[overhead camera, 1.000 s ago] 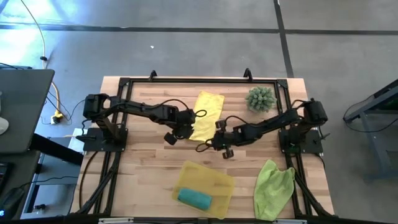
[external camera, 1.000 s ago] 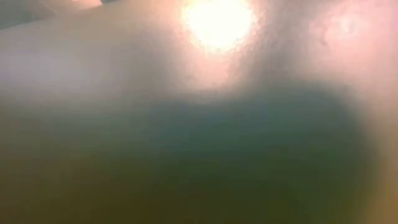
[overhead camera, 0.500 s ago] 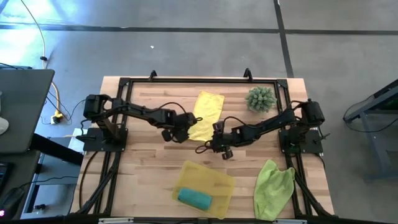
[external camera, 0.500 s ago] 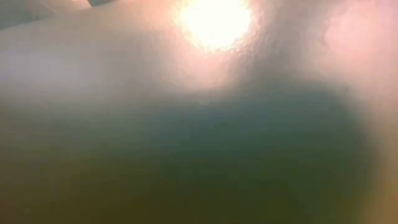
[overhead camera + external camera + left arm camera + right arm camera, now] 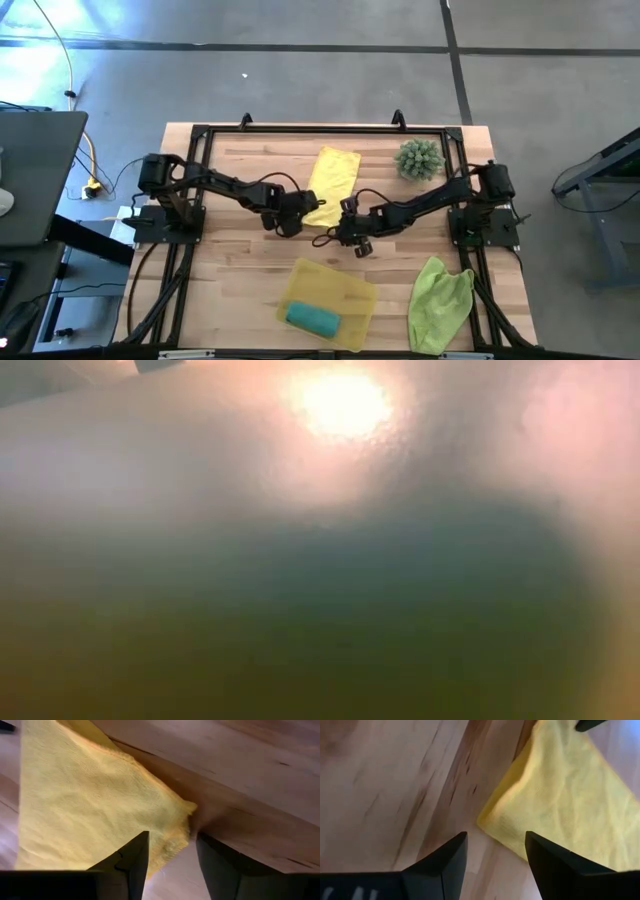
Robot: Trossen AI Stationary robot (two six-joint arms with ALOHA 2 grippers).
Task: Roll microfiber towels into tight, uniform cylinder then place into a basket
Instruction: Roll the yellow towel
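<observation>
Wooden table [image 5: 230, 250] on grey concrete floor, seen from above, with the low camera blinded by blur and glare.

Nearest the front edge: yellow basket [image 5: 345, 288] holding a rolled teal towel [image 5: 313, 319]; green towel [image 5: 440, 300] crumpled at the near right, unrolled.

Mid-table: left gripper [image 5: 291, 213] and right gripper [image 5: 350, 225], one at each near corner of the yellow towel [image 5: 333, 180], fingers apart on both and holding nothing. From the left wrist, that towel [image 5: 95, 805] spread flat ahead, its near corner lying in the gap between the parted fingers [image 5: 131, 862]. From the right wrist, the other near corner of the towel [image 5: 560, 805] just ahead of the fingers [image 5: 445, 860] and slightly off to one side, not yet between them.

Farther back: towel running lengthwise from the grippers toward the far edge, tilted slightly right, far end well clear of both arms. Both arms about equally near the short near edge, so a roll would likely start there and travel away along the long axis. Left side looks ready to pinch; right side probably needs a small shift onto its corner first.

Far right: spiky green plant [image 5: 418, 159], apart from the towel.
</observation>
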